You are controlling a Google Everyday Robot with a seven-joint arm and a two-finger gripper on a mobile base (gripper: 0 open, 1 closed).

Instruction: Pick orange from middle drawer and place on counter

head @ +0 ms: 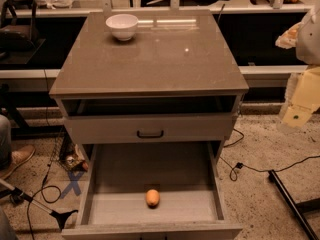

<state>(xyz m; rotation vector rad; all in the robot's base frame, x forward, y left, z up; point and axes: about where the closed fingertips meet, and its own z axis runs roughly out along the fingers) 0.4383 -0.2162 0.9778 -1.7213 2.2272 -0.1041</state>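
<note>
The orange [152,198] lay pointing front to back in the middle drawer [120,207], down-left of the raised gripper [299,109], which was open.

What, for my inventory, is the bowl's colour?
Plain white, in the camera view: bowl on the counter, back left; claw at the right edge.
</note>
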